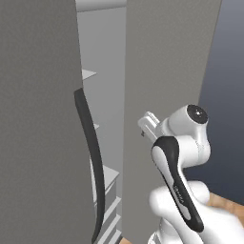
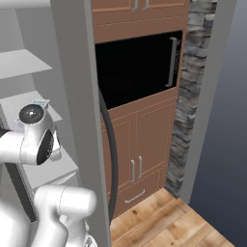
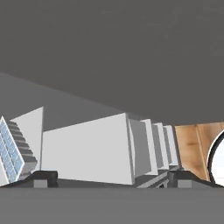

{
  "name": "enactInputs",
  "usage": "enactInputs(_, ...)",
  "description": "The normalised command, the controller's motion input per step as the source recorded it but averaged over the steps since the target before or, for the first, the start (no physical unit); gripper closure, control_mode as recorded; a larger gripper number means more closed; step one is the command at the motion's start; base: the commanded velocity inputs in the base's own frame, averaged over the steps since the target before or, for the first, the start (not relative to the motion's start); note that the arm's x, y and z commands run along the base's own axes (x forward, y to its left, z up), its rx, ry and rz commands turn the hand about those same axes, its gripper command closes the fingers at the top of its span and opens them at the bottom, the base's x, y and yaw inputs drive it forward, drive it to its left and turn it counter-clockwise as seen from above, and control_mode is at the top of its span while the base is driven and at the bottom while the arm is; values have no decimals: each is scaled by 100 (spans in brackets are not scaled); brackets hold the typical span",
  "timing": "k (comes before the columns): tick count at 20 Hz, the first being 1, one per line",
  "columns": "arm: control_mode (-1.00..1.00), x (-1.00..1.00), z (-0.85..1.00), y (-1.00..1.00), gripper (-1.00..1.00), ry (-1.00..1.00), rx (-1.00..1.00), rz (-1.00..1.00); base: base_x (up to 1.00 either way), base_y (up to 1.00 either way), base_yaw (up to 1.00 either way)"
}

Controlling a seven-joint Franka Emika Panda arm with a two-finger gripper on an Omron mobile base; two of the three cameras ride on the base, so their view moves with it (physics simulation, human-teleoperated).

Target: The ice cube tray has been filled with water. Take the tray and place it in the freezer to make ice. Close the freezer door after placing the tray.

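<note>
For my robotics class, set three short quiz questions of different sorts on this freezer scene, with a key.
1. True or false: the gripper stands open and holds nothing.
2. The ice cube tray lies: A) inside the freezer; B) on the wooden floor.
3. What colour is the handle on the freezer door?

Key: 1 true; 2 A; 3 black.

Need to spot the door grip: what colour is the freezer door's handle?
Black, a long curved handle on the grey freezer door; clearest in the left base view.
</note>
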Motion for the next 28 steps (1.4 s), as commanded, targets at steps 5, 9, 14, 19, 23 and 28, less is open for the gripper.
enactInputs(5,100,-47,0,-30,-100,0,0,0,-22,-10,0)
enactInputs(9,100,0,0,0,-100,0,0,0,-44,-17,3)
enactInputs(14,100,0,0,0,-100,0,0,0,-45,-1,14)
enactInputs(19,100,0,0,0,-100,0,0,0,-21,0,20)
enactInputs(23,100,0,0,0,-100,0,0,0,0,0,27)
enactInputs(28,100,0,0,0,-100,0,0,0,-6,0,29)
